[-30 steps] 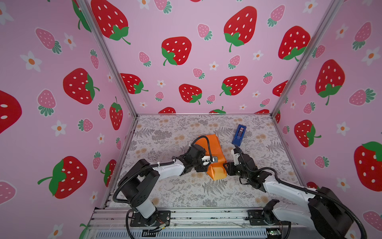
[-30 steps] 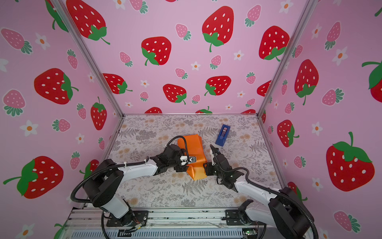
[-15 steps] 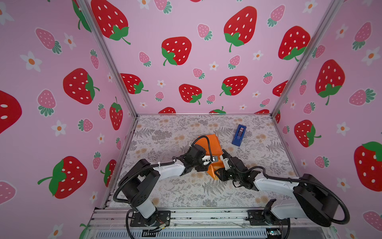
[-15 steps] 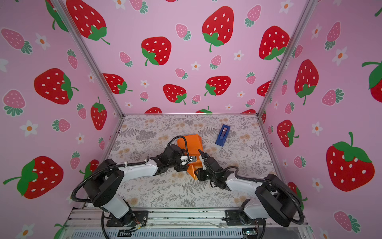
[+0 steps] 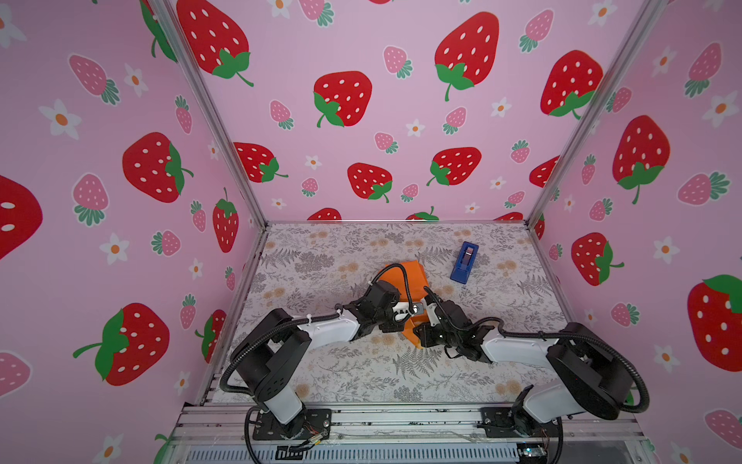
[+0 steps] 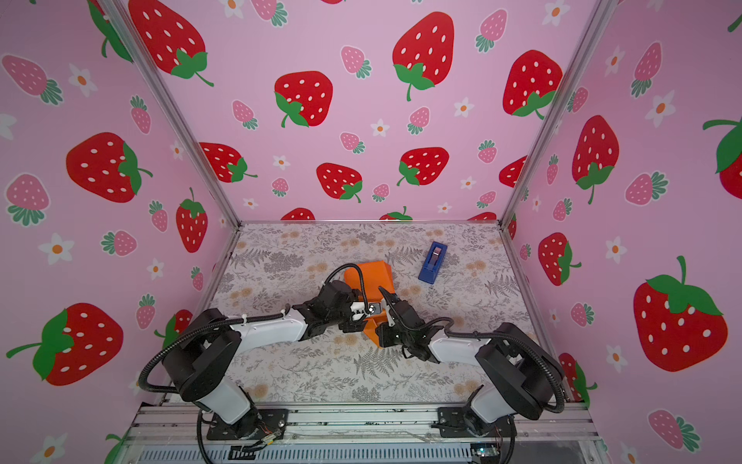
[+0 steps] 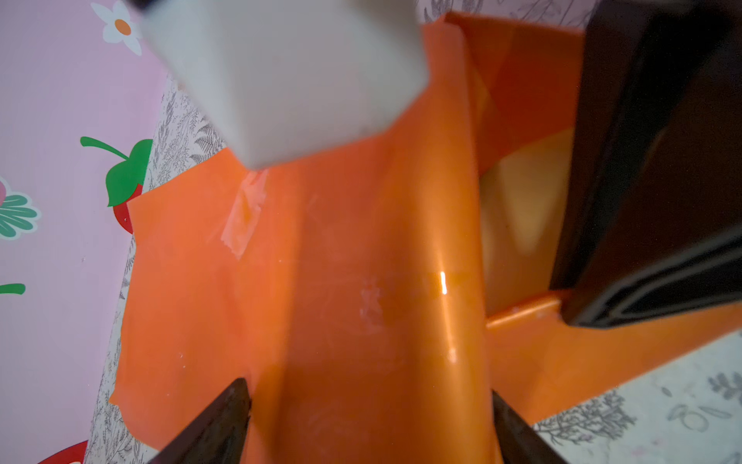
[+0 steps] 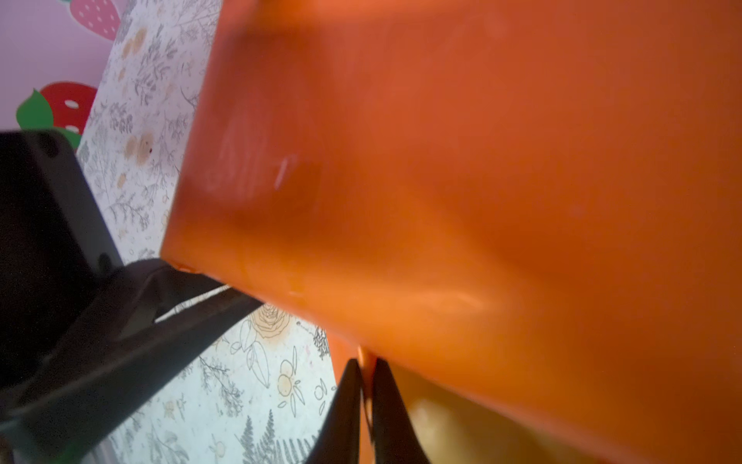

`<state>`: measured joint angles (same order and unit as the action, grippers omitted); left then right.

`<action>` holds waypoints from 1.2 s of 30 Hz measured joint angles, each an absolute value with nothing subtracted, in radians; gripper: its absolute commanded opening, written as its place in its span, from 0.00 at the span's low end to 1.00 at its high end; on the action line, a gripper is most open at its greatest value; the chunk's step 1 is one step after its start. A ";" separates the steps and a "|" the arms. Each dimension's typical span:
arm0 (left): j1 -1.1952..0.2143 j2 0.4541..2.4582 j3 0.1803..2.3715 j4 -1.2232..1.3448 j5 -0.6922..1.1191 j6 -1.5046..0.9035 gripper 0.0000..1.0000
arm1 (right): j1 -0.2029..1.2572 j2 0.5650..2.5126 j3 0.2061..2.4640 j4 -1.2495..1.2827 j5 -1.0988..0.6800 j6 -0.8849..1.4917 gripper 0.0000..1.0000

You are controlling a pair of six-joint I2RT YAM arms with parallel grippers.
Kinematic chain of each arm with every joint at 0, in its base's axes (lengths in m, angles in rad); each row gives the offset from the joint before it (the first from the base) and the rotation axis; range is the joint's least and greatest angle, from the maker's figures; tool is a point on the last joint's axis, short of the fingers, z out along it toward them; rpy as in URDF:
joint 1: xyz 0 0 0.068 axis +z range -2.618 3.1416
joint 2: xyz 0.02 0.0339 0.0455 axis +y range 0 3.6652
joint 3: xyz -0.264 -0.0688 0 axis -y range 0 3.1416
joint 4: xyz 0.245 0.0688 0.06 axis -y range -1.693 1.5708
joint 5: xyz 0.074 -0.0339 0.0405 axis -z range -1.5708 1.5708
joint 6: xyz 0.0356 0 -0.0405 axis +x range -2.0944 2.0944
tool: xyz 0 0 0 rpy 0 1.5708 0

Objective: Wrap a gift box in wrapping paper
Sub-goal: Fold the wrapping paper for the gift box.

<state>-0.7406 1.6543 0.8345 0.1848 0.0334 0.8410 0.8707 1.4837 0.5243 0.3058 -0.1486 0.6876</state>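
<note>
Glossy orange wrapping paper (image 5: 417, 275): seen folded into a raised bundle at the middle of the grey floral worktop (image 5: 341, 373), between both arms.
Left pincer (image 7: 369, 405): jaws are held wide, and a rounded paper ridge is flanked by them.
Right pincer (image 8: 367, 373): clamped flat on a thin paper edge at the bundle's near end.

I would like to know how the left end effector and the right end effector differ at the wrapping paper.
The left end effector has its jaws wide apart; the right end effector has them shut. The left one straddles a broad ridge of the wrapping paper, pressing or not I cannot tell; the right one pinches a thin edge. Both have dark tapered fingers at the same orange sheet.
</note>
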 measured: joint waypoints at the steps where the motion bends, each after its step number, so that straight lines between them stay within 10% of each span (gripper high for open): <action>1: -0.741 1.654 0.834 0.185 0.033 0.841 0.84 | 0.871 1.483 0.530 0.296 -0.142 0.688 0.02; 10: -0.741 1.654 0.834 0.184 0.033 0.867 0.83 | 0.871 1.484 0.602 0.177 -0.081 0.685 0.00; 21: -0.741 1.654 0.834 0.183 0.034 0.875 0.82 | 0.869 1.515 0.640 0.078 0.040 0.702 0.25; 36: -0.741 1.656 0.835 0.183 0.037 0.871 0.80 | 0.895 1.437 0.439 0.516 -0.141 0.832 0.00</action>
<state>-0.7410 1.6558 0.8349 0.1825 0.0368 0.8711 0.8948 1.4368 0.4389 0.5159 -0.1406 0.8318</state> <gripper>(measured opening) 0.801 0.045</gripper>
